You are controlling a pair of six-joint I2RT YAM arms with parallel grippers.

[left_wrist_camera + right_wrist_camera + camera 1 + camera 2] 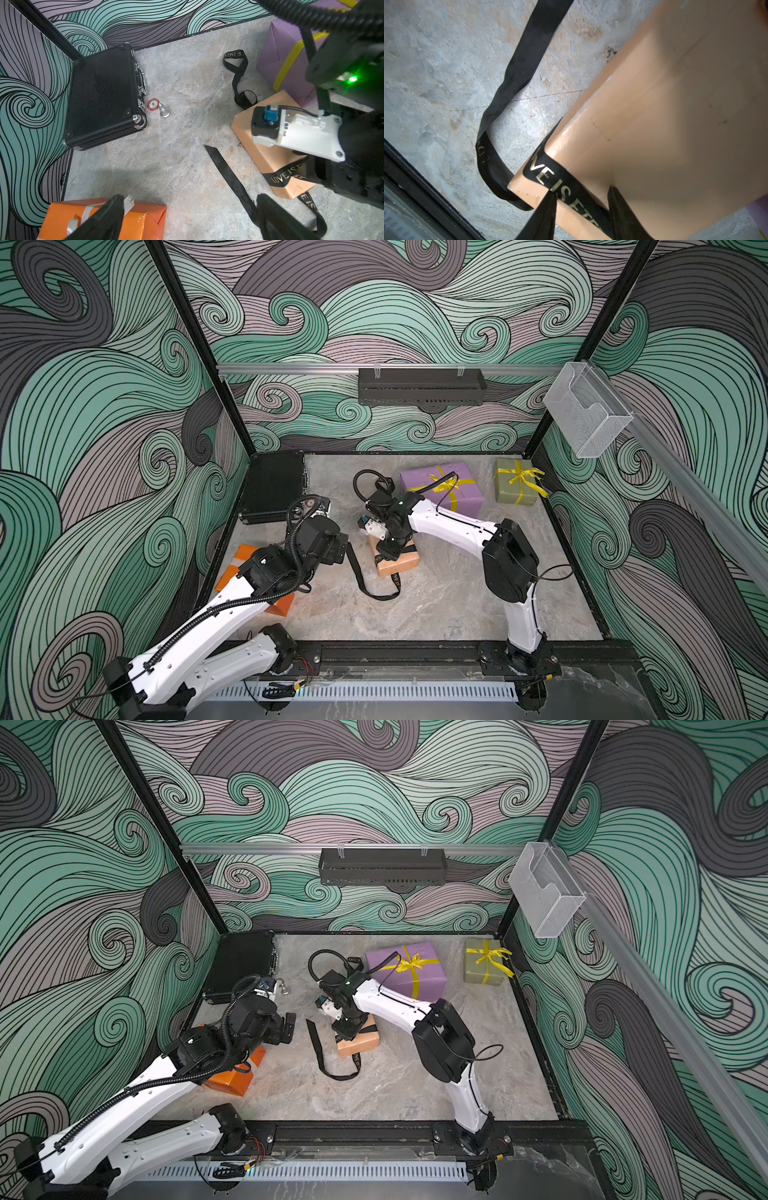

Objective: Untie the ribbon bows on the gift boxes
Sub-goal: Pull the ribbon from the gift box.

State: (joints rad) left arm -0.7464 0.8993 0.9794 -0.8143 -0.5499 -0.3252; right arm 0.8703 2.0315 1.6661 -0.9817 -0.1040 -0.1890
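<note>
The tan gift box (401,562) (675,104) lies mid-table with a black lettered ribbon (560,182) across one end. Loose tails of this ribbon (357,572) (228,172) trail over the table. My right gripper (581,199) (388,549) is down on that box, its fingers apart on either side of the band. My left gripper (190,197) (338,547) hangs wide open and empty between the ribbon tail and the orange box (104,220), which carries a white ribbon (87,209). The purple box (453,493) and olive box (513,489) at the back keep tied yellow bows (446,485) (525,477).
A black hard case (272,485) lies at the back left. Beside it are a red poker chip (153,104) and a small silver piece (164,112). The right arm reaches over the tan box. A black frame rail (415,651) runs along the front edge.
</note>
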